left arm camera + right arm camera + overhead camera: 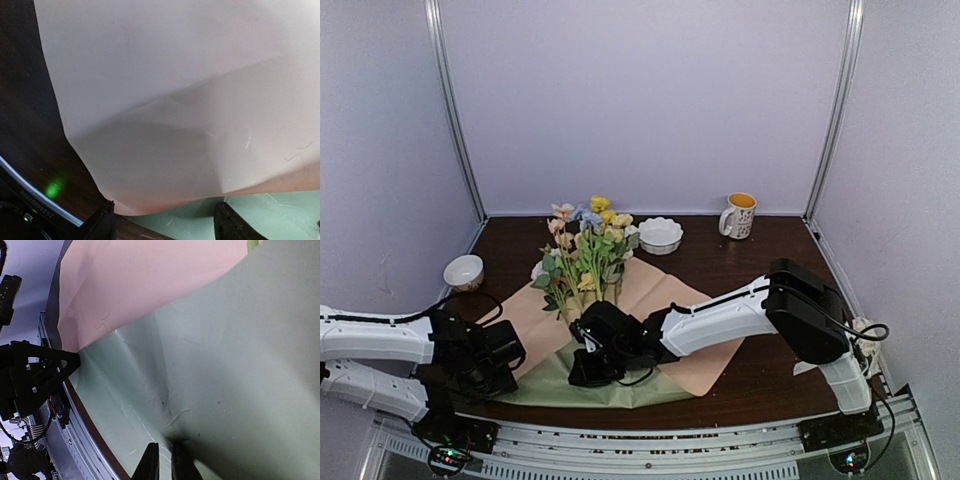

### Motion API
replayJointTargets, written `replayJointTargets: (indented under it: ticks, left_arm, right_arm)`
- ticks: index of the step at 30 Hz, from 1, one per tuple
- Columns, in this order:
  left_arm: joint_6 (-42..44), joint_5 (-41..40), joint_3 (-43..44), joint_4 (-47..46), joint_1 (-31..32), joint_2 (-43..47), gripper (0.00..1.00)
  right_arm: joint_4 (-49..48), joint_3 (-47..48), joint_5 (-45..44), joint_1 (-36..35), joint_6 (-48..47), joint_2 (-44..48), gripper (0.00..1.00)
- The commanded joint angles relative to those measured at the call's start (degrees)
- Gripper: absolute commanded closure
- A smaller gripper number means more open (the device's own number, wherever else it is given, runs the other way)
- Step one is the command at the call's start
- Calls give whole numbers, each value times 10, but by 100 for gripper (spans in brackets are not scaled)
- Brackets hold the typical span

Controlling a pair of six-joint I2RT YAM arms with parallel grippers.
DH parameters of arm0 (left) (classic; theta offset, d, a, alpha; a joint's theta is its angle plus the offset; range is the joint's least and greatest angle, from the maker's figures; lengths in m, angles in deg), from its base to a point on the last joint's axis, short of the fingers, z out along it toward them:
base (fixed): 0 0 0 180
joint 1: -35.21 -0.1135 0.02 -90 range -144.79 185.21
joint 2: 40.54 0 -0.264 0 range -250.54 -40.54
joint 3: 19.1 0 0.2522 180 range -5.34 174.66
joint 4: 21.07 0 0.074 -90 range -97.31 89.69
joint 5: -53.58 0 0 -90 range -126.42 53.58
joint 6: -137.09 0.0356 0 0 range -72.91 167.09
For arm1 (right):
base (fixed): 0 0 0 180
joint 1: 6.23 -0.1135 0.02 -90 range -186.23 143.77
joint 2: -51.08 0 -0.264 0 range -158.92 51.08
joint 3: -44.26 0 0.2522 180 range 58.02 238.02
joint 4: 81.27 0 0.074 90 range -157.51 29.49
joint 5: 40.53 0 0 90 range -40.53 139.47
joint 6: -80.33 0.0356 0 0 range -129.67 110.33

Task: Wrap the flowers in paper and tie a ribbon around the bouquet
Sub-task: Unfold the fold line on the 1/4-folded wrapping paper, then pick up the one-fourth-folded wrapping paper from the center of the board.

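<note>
The dark table [760, 260] carries the paper [670, 300], spread flat with its peach side up over most of its area and its sage-green side showing along the near edge. The flowers [585, 255] lie on the paper's far left part, blossoms reaching past its far edge and stems pointing in toward its middle.

The right gripper [165, 444] is down at the middle of the paper's near edge. Its fingers [150, 465] are nearly together and pinch a small pucker of the green sheet. The left gripper [166, 205] sits at the paper's near left corner. Its fingers [102, 225] stand well apart, with the peach flap's edge lying between them above the green layer (neither finger can be seen touching it).

A white bowl [660, 235] stands just beyond the paper's far edge. A mug [740, 215] is farther off, past the far right corner. A smaller bowl [463, 272] sits off the paper's left side.
</note>
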Motion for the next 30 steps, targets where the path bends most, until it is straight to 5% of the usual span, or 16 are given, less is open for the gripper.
replayJointTargets:
  ticks: [1, 6, 16, 23, 30]
  left_arm:
    - [-10, 35, 10, -21, -3, -54, 31]
    - [-14, 35, 10, -23, -2, -57, 42]
    - [-43, 12, -17, -14, -2, 13, 100]
    - [-13, -12, 26, 13, -2, -22, 100]
    - [68, -102, 168, 110, 5, -94, 100]
  right_arm:
    - [-7, -6, -13, 1, 1, 20, 88]
    - [-4, -8, -16, 1, 0, 22, 88]
    - [-6, -7, -12, 1, 0, 15, 89]
    - [-6, -11, -13, 1, 0, 18, 89]
    - [-10, -13, -6, 3, 7, 12, 89]
